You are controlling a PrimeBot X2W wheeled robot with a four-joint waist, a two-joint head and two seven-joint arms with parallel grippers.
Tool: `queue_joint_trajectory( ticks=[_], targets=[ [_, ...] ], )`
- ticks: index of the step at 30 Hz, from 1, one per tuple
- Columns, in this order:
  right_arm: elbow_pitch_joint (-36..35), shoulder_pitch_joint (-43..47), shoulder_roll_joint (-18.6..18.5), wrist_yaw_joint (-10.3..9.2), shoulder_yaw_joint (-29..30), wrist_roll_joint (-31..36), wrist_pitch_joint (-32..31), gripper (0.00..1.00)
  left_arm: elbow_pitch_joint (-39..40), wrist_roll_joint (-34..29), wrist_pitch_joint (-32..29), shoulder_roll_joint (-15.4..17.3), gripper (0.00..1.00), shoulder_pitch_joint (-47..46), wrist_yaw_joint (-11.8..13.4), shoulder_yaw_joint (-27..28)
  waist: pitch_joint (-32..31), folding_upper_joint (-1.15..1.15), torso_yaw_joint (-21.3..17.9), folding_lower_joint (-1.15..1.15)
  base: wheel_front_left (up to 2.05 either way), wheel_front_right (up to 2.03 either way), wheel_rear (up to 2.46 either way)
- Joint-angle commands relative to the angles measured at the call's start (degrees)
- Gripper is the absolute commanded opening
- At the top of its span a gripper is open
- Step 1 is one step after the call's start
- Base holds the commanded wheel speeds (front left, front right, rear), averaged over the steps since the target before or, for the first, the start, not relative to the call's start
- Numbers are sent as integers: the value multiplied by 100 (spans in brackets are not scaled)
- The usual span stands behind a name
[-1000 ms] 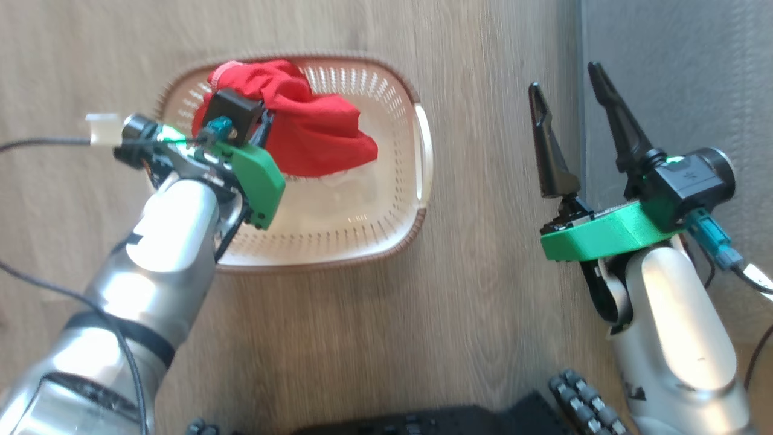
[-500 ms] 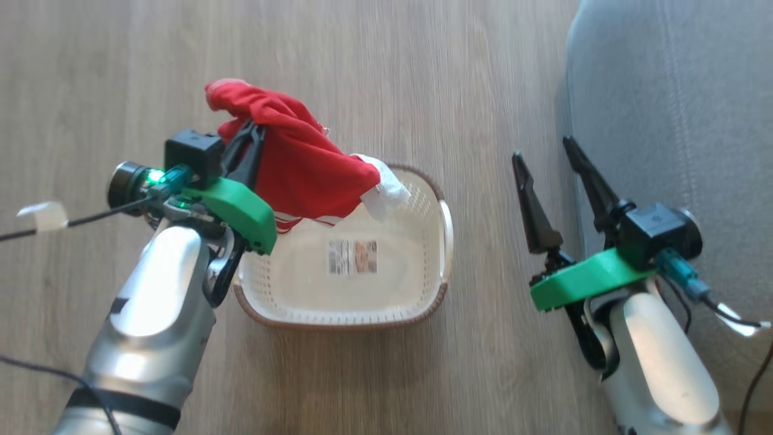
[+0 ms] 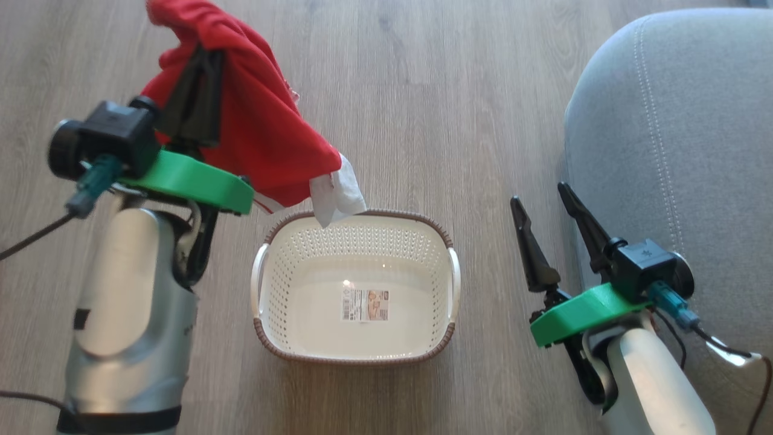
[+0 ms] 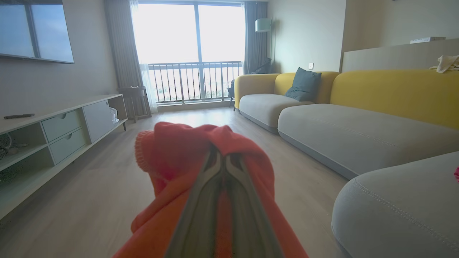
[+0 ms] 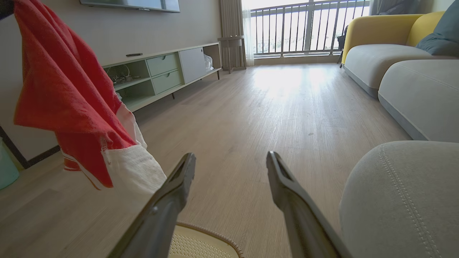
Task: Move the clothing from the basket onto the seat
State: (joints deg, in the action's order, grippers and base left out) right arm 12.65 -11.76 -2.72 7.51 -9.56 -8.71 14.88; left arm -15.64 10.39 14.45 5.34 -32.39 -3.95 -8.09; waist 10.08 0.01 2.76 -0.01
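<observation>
My left gripper (image 3: 202, 57) is shut on the red clothing (image 3: 259, 139), which hangs in the air above and to the left of the basket (image 3: 356, 356). White trim dangles from its lower edge over the basket's far rim. In the left wrist view the shut fingers (image 4: 224, 168) pinch the clothing (image 4: 172, 150). The cream basket sits on the floor with just a label sticker (image 3: 365, 305) on its bottom. My right gripper (image 3: 540, 196) is open and holds nothing, right of the basket, beside the grey seat (image 3: 682, 151). The right wrist view shows the hanging clothing (image 5: 68, 93) at left and the seat (image 5: 401, 193) at right.
Wood floor (image 3: 435, 109) surrounds the basket. Ahead runs a long sofa with grey cushions (image 4: 358, 132) and yellow backs. A low media cabinet (image 4: 53, 129) lines the left wall. A small red patch (image 4: 457, 174) shows at the seat's far right edge.
My left gripper has lifted the clothing up out of the basket, leaving it bare. The head camera has moved, so the basket now sits lower and the seat shows more.
</observation>
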Motion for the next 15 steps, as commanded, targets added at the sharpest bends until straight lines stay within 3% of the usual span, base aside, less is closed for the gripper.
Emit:
queue_joint_trajectory(
  ticks=[1, 8, 15],
  targets=[
    [-168, 20, -16, -2, -127, -29, 12, 100, 365, -46, 54, 54, 0, -112, -58, 341, -86, -1, 7, 1, 0, 0, 0],
    [-123, 159, -16, -2, -161, -23, 12, 100, 924, -102, 54, -85, 0, -249, -197, 775, -272, -1, -32, 1, 0, 0, 0],
    [-136, 246, -16, -2, -119, 5, 12, 100, 1275, -184, 54, -181, 0, -136, -320, 268, -374, -1, -34, 1, 0, 0, 0]
  ],
)
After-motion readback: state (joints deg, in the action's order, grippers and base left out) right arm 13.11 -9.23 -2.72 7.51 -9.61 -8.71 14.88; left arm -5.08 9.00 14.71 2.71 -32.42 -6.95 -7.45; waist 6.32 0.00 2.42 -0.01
